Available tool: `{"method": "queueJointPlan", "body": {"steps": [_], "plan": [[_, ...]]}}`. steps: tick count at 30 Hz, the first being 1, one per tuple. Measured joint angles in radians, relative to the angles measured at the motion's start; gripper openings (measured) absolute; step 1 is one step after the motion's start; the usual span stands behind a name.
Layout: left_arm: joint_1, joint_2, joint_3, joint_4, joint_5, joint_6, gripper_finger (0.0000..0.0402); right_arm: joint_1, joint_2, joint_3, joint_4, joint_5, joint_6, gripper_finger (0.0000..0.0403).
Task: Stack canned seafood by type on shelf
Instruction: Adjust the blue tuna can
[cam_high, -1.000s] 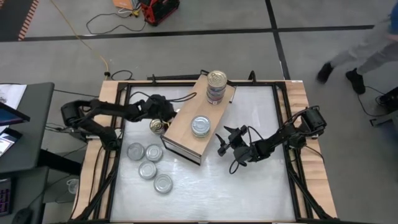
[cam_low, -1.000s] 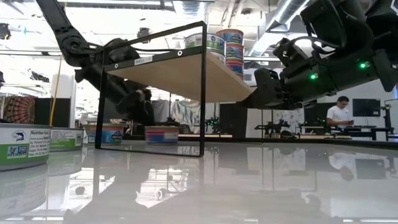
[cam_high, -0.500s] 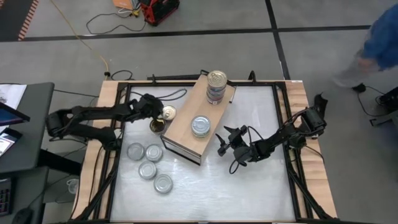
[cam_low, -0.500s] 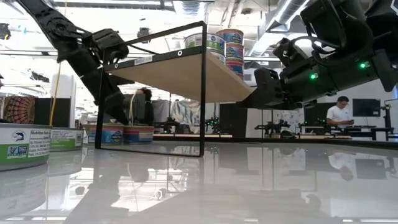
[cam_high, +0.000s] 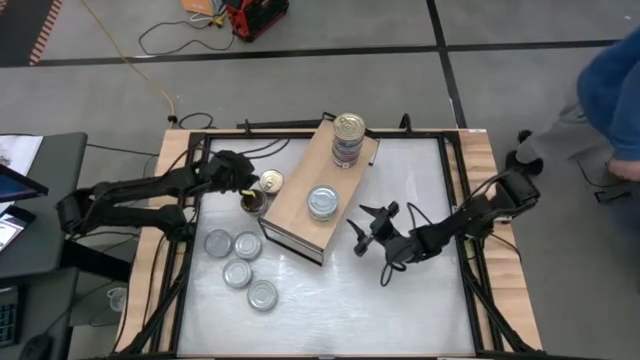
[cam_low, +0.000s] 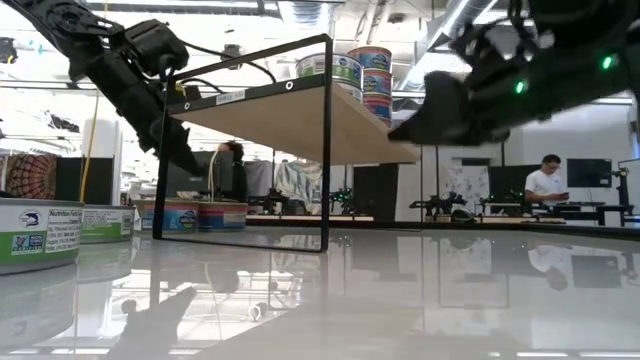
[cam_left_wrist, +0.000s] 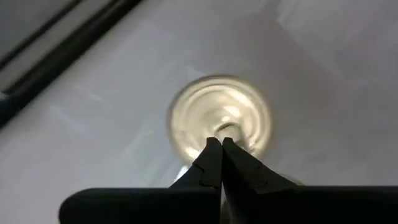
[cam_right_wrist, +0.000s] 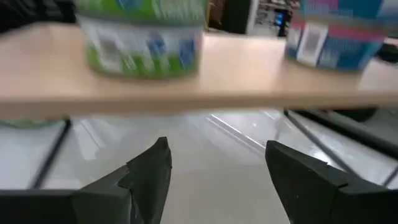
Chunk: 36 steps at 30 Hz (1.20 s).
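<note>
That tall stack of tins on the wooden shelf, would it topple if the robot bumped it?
Probably. The stack of tins stands several high near the shelf edge, so a nudge could slide or tip the top ones. Each tin looks rigid and flat, so the single green-labelled tin should stay put.

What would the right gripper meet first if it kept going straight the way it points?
Probably the shelf: the open right gripper faces its edge, with the green-labelled tin on top just above that line. It might instead slip under the board; depth is unclear.
</note>
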<state>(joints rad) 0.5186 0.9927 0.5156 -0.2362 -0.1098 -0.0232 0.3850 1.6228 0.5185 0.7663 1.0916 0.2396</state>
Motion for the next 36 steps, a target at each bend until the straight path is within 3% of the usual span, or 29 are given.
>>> {"method": "queueJointPlan", "body": {"steps": [11,19,26,32,36], "plan": [[0.003,0.251,0.001,0.297,0.088,0.041,0.0,0.035,-0.123,0.0,-0.004,-0.047,-0.092,0.0285],[0.065,0.391,0.008,0.268,0.089,-0.002,0.0,0.068,-0.126,0.0,-0.004,-0.044,-0.092,0.0285],[0.075,0.328,0.006,0.052,-0.005,-0.063,0.0,0.081,-0.126,0.0,-0.004,-0.042,-0.091,0.0285],[0.045,0.179,0.002,-0.092,-0.155,-0.114,0.0,0.081,-0.126,0.0,-0.004,-0.042,-0.091,0.0285],[0.011,0.057,-0.005,-0.127,-0.188,-0.12,0.0,0.081,-0.126,0.0,-0.003,-0.042,-0.091,0.0285]]}}
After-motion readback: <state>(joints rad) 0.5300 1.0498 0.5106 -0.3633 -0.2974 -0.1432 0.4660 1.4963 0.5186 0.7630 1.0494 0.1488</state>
